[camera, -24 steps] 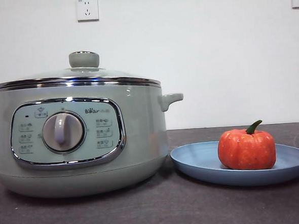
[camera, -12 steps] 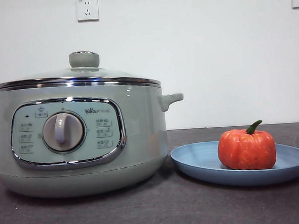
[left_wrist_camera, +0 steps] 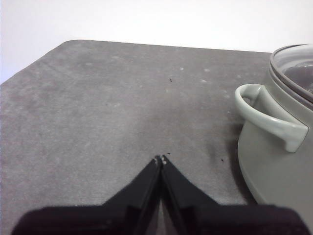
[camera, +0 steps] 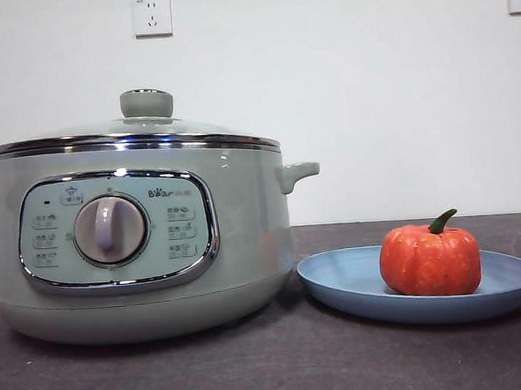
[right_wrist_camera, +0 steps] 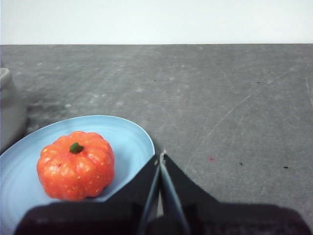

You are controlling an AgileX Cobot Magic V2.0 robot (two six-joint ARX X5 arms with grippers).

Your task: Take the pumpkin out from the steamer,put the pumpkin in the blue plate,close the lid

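Where the front view looks across the table (camera: 271, 371), the pumpkin (camera: 430, 260), orange-red, ribbed, with a curved green stem, sits upright in the blue plate (camera: 345, 283), just beside the steamer (camera: 140, 246). That sage-green steamer carries the lid (camera: 133, 132) closed on its rim, knob up.

Through the left wrist view, the left gripper (left_wrist_camera: 162, 159) hangs over bare table beside the steamer's handle (left_wrist_camera: 266, 117), jaws pressed together, holding nothing.

Through the right wrist view, the right gripper (right_wrist_camera: 161, 156) hovers by the plate's rim, apart from the pumpkin, jaws pressed together and empty.
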